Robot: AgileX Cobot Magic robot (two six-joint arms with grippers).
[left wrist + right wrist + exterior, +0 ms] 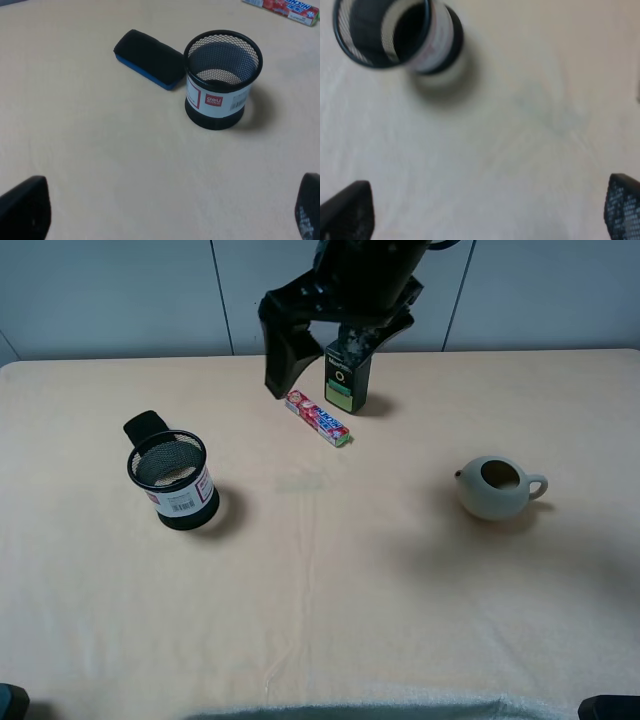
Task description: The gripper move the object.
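Object not yet grasped; both hands are spread wide, nothing held.
The object [174, 480] (mesh pen cup, upright) is seen on the left part of the desk [330, 590], with an eraser [149, 59] just beside it. The left hand [167, 210] and right hand [484, 210] are both kept released and clear of it. A good grasp is likely had with the fingers [25, 207] lowered astride the rim, centred, and closed gently so the eraser is not nudged.
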